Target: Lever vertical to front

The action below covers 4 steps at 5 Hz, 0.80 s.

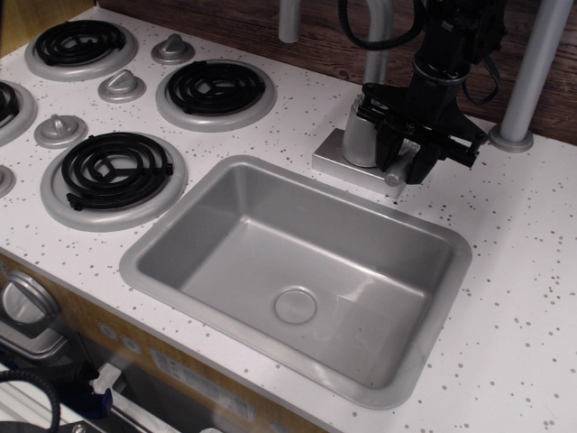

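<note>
The lever (397, 173) is a small silver-grey paddle on the right side of the faucet's cylindrical body (358, 137). It tilts down toward the front, and its rounded tip pokes out below my fingers, over the faucet's base plate (338, 164). My black gripper (406, 161) has come down from above on the faucet's right side. One finger sits on each side of the lever, closed against it. The upper part of the lever and its stub are hidden behind the gripper.
The grey sink basin (297, 262) lies directly in front of the faucet. The faucet spout pipe (377, 41) rises behind it. A grey post (532, 72) stands to the right. Stove burners (216, 88) and conical knobs (122, 86) are at the left.
</note>
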Each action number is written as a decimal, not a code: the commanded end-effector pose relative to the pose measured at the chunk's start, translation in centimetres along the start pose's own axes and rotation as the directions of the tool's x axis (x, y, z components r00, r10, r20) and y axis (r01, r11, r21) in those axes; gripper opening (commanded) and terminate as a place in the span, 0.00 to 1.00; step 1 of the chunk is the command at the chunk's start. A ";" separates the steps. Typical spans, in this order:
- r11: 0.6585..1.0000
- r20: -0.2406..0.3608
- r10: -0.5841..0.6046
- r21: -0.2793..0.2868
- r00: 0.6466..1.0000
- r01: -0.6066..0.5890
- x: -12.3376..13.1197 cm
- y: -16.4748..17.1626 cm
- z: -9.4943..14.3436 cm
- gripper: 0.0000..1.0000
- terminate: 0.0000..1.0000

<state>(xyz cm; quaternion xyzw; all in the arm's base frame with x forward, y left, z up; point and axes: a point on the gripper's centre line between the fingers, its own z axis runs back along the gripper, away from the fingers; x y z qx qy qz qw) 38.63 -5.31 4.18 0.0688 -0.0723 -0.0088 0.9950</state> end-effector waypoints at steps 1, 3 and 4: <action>1.000 0.039 0.015 -0.003 0.999 -0.015 0.6 1.0 0.5 0.00 0.00; 1.000 0.020 0.011 0.023 1.000 -0.011 0.8 1.3 2.5 1.00 0.00; 0.998 0.009 0.021 0.065 1.000 -0.022 0.4 1.3 4.6 1.00 1.00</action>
